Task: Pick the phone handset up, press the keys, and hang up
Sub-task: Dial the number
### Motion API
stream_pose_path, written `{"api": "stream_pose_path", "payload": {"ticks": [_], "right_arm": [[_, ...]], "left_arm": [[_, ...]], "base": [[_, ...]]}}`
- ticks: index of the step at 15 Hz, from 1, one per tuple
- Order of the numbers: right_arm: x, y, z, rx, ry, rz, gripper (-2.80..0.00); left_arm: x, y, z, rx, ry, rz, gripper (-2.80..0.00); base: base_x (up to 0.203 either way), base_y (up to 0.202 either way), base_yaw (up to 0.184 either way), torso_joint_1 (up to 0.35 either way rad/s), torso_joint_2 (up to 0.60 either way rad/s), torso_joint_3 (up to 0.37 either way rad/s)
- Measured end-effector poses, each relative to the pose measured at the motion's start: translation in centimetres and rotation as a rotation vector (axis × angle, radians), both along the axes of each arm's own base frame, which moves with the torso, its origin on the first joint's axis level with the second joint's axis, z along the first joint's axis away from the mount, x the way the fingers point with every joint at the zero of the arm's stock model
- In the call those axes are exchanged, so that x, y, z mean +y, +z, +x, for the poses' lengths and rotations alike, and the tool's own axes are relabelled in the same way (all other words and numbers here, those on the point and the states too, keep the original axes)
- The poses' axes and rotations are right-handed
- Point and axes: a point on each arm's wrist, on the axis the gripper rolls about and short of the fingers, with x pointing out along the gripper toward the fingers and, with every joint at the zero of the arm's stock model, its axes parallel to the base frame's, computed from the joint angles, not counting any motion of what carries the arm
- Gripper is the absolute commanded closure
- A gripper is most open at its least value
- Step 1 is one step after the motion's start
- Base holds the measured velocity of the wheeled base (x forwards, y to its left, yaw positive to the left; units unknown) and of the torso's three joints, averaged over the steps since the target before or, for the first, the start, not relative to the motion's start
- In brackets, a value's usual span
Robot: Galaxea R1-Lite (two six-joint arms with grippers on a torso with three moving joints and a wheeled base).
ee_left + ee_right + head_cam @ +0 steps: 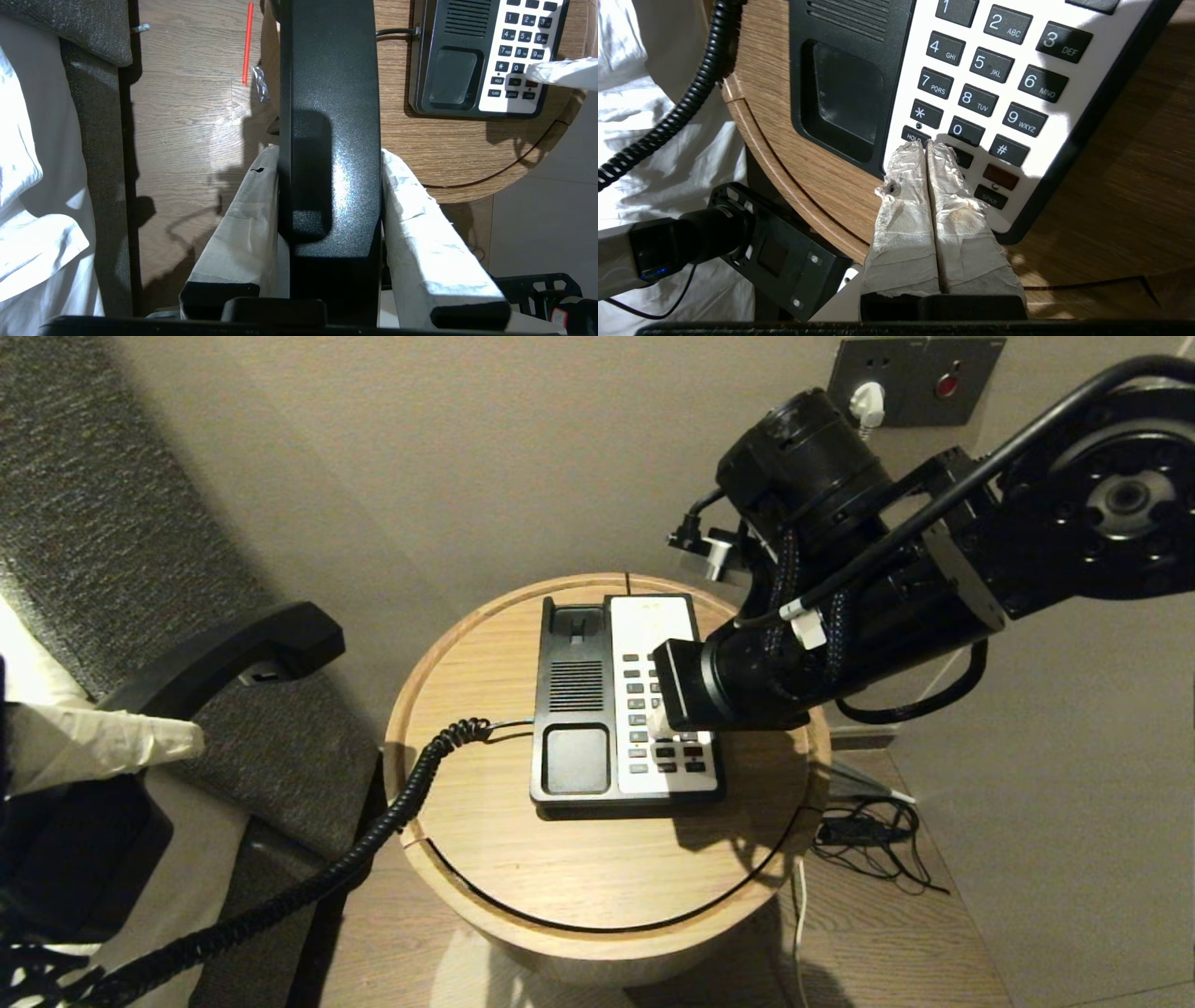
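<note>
Left gripper [329,186]: your wrapped fingers [420,224] are clamped on the phone handset [329,116], held in the air off the table's 9 o'clock side.
Coiled cord [411,793]: it runs from your handset to the phone base [621,709].
Right gripper [927,147]: your fingers are pressed together, tips over the keypad [985,79] near HOLD and 0.
Round wooden table [579,868]: the phone base sits near its centre.

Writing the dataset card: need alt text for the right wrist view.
The right hand, wrapped fingers pressed together, points at the phone base's keypad with its tips between HOLD and 0. The coiled cord hangs off the round wooden table.
</note>
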Motion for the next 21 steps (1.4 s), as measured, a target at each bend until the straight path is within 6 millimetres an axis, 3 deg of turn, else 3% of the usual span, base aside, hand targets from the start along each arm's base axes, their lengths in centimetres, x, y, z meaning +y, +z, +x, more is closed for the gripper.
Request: {"api": "stream_pose_path", "payload": {"ticks": [10,21], "right_arm": [[-0.5,-0.8,1.3,0.003,-0.046,-0.03,0.0],[-0.6,-1.7,1.4,0.019,-0.047,-0.05,0.0]], "left_arm": [[0.0,-0.1,0.1,0.0,0.001,0.002,0.0],[-0.1,-0.1,0.1,0.002,0.0,0.004,0.0]], "base": [[0.0,0.0,0.0,0.0,0.0,0.0],[0.0,0.0,0.0,0.0,0.0,0.0]]}}
